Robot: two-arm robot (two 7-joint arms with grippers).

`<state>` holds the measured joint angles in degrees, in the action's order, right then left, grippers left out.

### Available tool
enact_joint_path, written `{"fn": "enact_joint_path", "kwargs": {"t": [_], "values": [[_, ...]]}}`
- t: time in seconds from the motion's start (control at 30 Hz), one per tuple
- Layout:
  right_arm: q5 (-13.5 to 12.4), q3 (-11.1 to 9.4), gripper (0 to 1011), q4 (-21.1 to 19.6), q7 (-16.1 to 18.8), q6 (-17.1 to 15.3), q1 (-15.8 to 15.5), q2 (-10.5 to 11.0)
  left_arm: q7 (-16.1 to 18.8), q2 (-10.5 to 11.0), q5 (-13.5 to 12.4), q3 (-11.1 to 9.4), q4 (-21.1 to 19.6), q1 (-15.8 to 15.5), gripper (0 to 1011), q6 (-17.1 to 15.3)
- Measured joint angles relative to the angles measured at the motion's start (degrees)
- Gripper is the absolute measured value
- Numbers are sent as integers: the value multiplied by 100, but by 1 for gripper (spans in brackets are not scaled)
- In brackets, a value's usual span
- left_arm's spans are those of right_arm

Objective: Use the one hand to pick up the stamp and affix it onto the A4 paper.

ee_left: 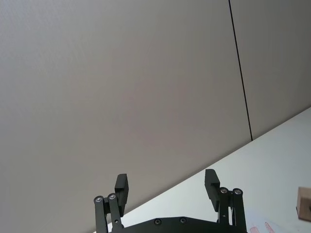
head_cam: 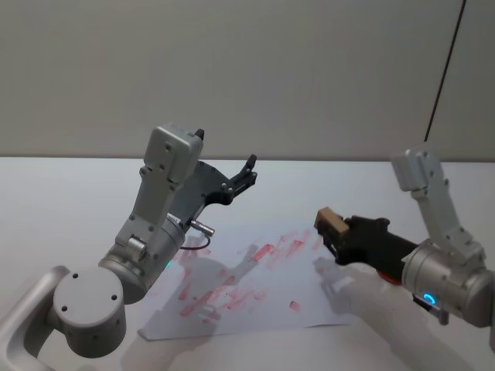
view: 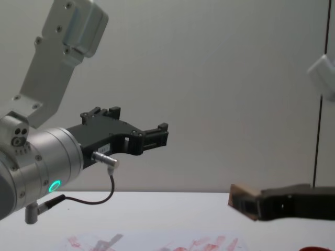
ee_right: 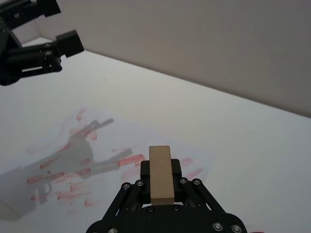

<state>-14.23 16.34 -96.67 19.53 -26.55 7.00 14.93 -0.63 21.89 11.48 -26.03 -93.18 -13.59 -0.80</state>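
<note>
While seemingly aloft, stamp (ee_right: 161,174) in right hand (head_cam: 337,231)

The flat white ink-smeared A4 paper (head_cam: 259,313) lies on the white tabletop (head_cam: 62,201), with the small tan wooden stamp (head_cam: 331,222), held in the right black gripper (head_cam: 334,232), over its far right corner and the left black gripper (head_cam: 249,171) higher, to the stamp's left.

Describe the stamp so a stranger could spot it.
The A4 paper, smeared with red prints, lies on the white table. Over its right side the right gripper is shut on the stamp. It is the only tan wooden block; the raised left gripper is open, empty.
</note>
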Motion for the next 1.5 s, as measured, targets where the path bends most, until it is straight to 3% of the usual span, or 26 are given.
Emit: {"fn": "enact_joint_path", "kwargs": {"t": [0.33,0.63,0.93,1.5], "values": [[348,172,218,159,437,-712,127,-13,0,0,0,0,0,0,1002,0],[641,363,218,386,853,-1021,244,-79,0,0,0,0,0,0,1002,0],[820,478,218,523,1000,-1113,293,-114,0,0,0,0,0,0,1002,0],[948,540,218,573,907,-1065,263,-81,0,0,0,0,0,0,1002,0]]}}
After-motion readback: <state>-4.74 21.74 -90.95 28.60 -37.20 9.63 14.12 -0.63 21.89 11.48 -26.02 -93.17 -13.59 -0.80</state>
